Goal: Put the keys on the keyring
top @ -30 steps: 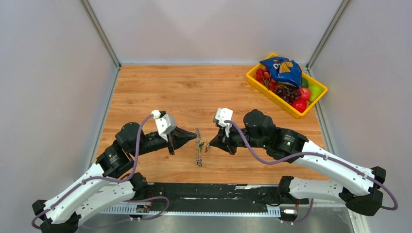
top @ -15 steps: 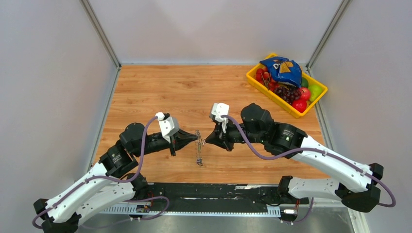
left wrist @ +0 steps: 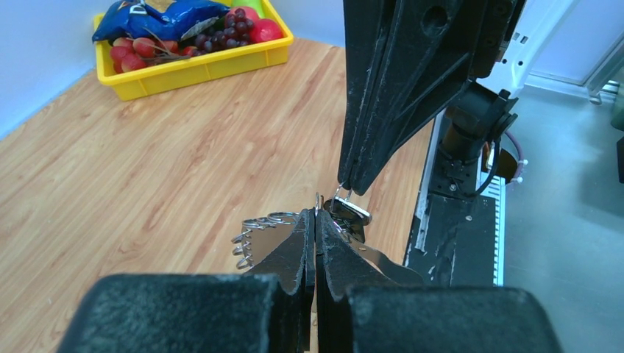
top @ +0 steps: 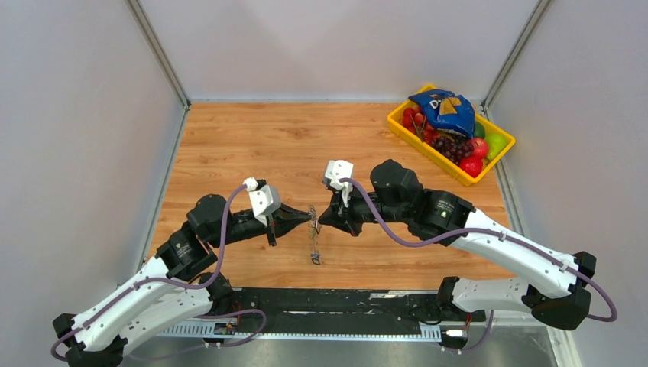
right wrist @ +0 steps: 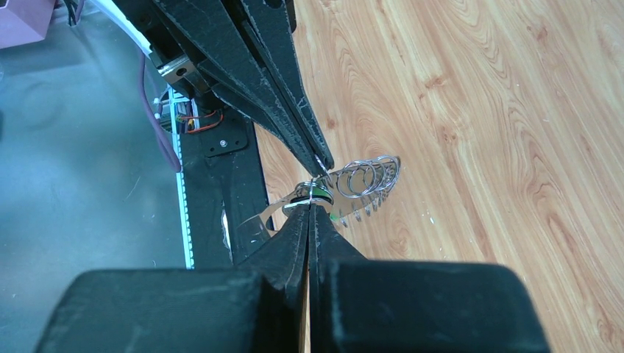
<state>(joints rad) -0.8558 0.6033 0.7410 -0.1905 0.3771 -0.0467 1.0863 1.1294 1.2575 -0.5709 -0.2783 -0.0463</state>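
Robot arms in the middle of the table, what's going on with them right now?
The two arms are tip to tip well above the wooden table. The left gripper is shut on the keyring, a bunch of silver loops. The right gripper is shut on what looks like a small key right beside it. They seem to be working the key onto the ring; it is too small to tell whether it is on.

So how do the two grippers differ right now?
The left gripper reaches in from the left, the right gripper from the right. The left gripper pinches the keyring; the right gripper pinches what looks like a key. Both have shut fingers, tips almost meeting.
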